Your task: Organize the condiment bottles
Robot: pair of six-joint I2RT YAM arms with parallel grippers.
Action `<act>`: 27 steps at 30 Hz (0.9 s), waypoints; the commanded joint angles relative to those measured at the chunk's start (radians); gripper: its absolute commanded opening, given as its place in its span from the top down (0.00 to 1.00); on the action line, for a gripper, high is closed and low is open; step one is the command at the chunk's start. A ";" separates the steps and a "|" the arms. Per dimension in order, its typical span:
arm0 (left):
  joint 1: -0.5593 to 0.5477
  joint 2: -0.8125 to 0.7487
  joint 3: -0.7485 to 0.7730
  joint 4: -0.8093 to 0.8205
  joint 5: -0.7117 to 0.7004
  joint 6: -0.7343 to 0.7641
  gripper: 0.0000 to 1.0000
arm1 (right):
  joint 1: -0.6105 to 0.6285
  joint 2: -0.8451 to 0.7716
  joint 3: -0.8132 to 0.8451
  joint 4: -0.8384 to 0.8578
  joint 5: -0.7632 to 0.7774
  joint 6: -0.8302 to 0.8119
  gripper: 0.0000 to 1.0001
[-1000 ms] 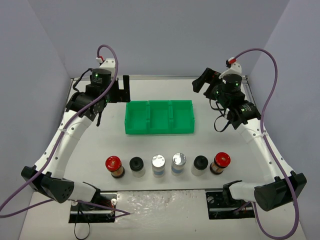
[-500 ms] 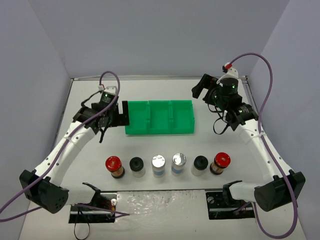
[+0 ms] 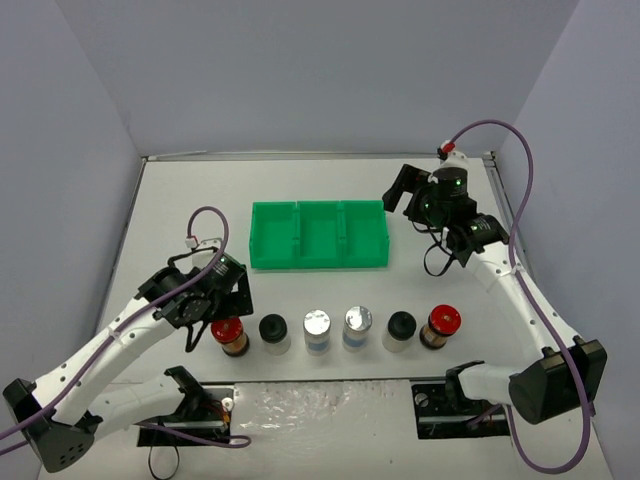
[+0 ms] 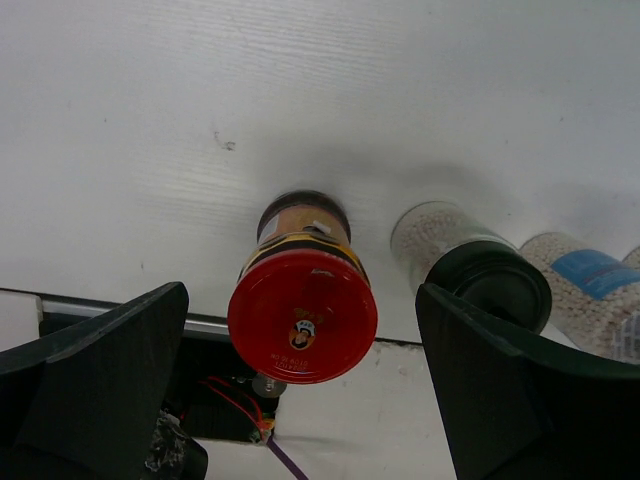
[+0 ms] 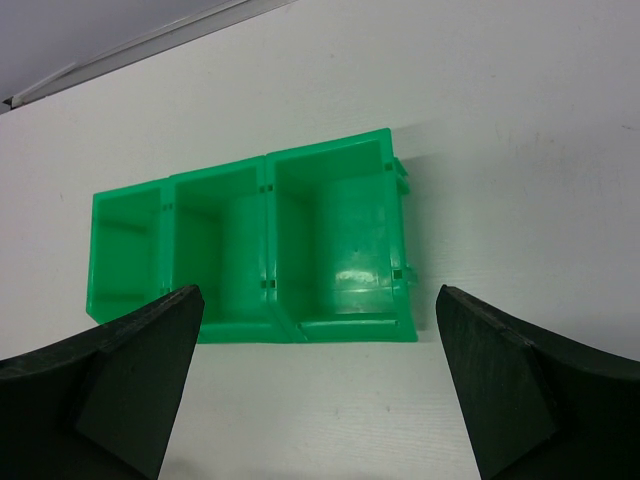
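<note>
Table (image 3: pixel 190 215) carries a green tray (image 3: pixel 320 262) with three bins, well beyond the left claw and just ahead of the right one. All three bins show bare in the right wrist view.

Six jars stand in one row, none in the tray. Starting under the left claw and running toward the right claw's side: red-capped jar (image 3: pixel 227 328), black-capped jar (image 3: pixel 273 329), silver-capped jar (image 3: pixel 317 323), second silver-capped jar (image 3: pixel 357 319), second black-capped jar (image 3: pixel 401 325), second red-capped jar (image 3: pixel 441 321).

Left claw (image 4: pixel 302 300) is released, jaws wide, directly above the red-capped jar. In its wrist view the cap sits roughly centred between the fingers, with a gap on each side and no contact. The black-capped jar is just beside one finger.

Right claw (image 5: pixel 320 290) is also released and grasps nothing. It hovers off the tray's far right corner, the tray framed between its fingers.

Step in hand, my read: left claw picks the red-capped jar. To do it well:
- drop straight down, no sideways drift; the neighbour is close enough to get knocked
- take the fingers past the cap onto the brown body
- close centred so the jar isn't shoved along the table
- lift clear of the row before swinging to the tray
- keep the right claw off the bin being loaded
</note>
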 commanded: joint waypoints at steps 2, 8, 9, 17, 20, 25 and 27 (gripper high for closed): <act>-0.031 -0.032 -0.050 -0.057 -0.014 -0.118 0.04 | 0.008 -0.052 -0.003 0.042 -0.006 -0.011 0.00; -0.062 -0.028 -0.112 -0.022 0.028 -0.132 0.07 | 0.009 -0.058 -0.009 0.042 -0.001 -0.006 0.00; -0.066 -0.021 -0.120 -0.018 0.032 -0.133 0.07 | 0.008 -0.058 -0.009 0.042 -0.001 -0.005 0.00; -0.081 -0.006 -0.162 0.030 0.053 -0.134 0.11 | 0.008 -0.058 -0.017 0.043 0.006 0.001 0.00; -0.084 0.008 -0.161 0.025 0.058 -0.141 0.17 | 0.008 -0.054 -0.017 0.042 0.008 0.001 0.00; -0.090 0.015 -0.175 0.048 0.062 -0.138 0.44 | 0.008 -0.055 -0.017 0.043 0.011 0.001 0.00; -0.090 0.023 -0.164 0.048 0.063 -0.135 0.86 | 0.008 -0.054 -0.018 0.042 0.011 0.001 0.00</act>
